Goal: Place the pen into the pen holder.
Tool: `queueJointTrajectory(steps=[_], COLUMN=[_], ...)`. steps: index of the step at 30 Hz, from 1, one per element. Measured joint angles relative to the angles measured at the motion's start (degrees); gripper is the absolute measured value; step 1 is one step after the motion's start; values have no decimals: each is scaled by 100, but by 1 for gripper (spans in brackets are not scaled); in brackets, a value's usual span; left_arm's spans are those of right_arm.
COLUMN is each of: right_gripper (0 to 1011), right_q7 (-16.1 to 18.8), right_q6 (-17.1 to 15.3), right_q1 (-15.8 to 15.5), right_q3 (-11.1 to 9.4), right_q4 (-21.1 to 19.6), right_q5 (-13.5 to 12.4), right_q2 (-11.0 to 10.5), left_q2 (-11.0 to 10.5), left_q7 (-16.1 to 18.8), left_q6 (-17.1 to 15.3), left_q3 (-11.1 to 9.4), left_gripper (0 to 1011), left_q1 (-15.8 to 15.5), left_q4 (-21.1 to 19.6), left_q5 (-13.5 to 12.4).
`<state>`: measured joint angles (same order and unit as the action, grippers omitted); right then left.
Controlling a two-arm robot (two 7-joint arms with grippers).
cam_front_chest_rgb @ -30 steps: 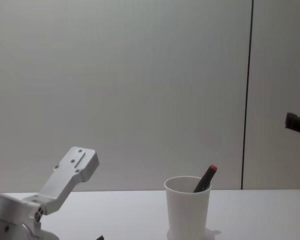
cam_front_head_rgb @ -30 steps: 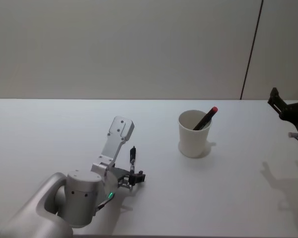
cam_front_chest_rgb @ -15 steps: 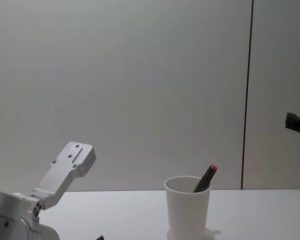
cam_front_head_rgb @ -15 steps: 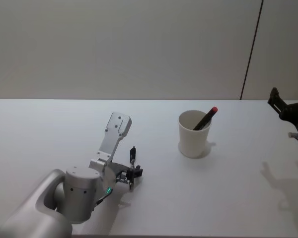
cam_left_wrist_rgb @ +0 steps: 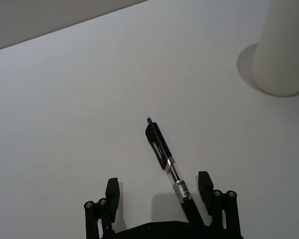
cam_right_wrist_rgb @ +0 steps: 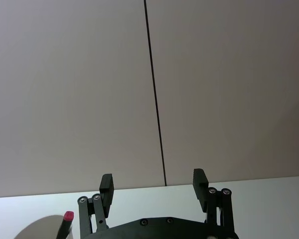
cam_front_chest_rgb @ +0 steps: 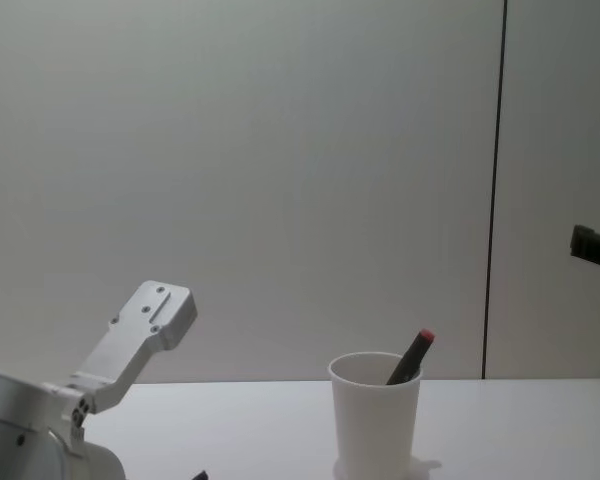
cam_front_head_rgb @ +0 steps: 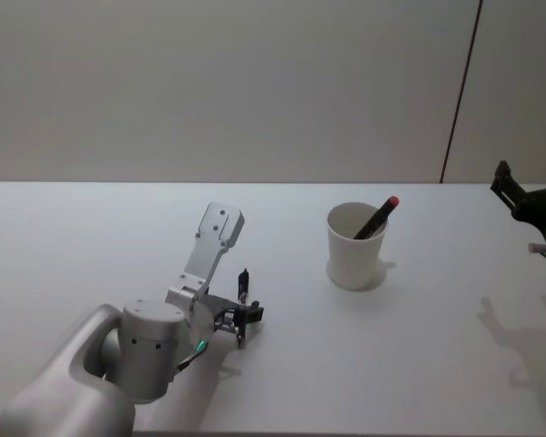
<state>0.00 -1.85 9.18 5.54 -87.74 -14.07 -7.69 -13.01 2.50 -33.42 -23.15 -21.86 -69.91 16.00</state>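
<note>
A black pen [cam_left_wrist_rgb: 162, 152] lies flat on the white table [cam_front_head_rgb: 91, 237]; in the head view the pen [cam_front_head_rgb: 243, 282] is left of the cup. My left gripper [cam_left_wrist_rgb: 158, 186] is low over its near end, open, with the pen between the fingers and closer to one finger [cam_left_wrist_rgb: 204, 181]. From the head the left gripper [cam_front_head_rgb: 246, 325] shows at the pen's near end. The pen holder, a white paper cup [cam_front_head_rgb: 355, 246] [cam_front_chest_rgb: 375, 415], stands upright with a red-tipped pen [cam_front_head_rgb: 378, 218] leaning in it. My right gripper [cam_right_wrist_rgb: 153, 181] hangs open at the far right [cam_front_head_rgb: 519, 200].
A plain wall with a dark vertical seam [cam_front_head_rgb: 460, 91] stands behind the table. The cup's base [cam_left_wrist_rgb: 284, 50] shows in the left wrist view, apart from the black pen. My left arm's white link [cam_front_chest_rgb: 130, 340] rises at the left.
My left arm has shifted slightly over the black pen. The pen, the cup and the right arm have stayed put.
</note>
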Motion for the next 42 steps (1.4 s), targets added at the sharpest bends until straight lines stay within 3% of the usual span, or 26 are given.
queueJointTrajectory(steps=[12,15,42], right_gripper=[1002,1002,1002], right_q7=[0,0,0], right_q6=[0,0,0], right_q1=[0,0,0], right_q3=[0,0,0], right_q4=[0,0,0], right_q5=[0,0,0], right_q2=[0,0,0], left_q2=[59,79,187], left_q7=[-127,-161,-229], left_q6=[-33,-49,-228], left_q3=[11,13,9], left_gripper=[1003,959,176], left_q1=[-97,-124,-207], left_q4=[153,200,352], left_q5=[-104,-137,-297])
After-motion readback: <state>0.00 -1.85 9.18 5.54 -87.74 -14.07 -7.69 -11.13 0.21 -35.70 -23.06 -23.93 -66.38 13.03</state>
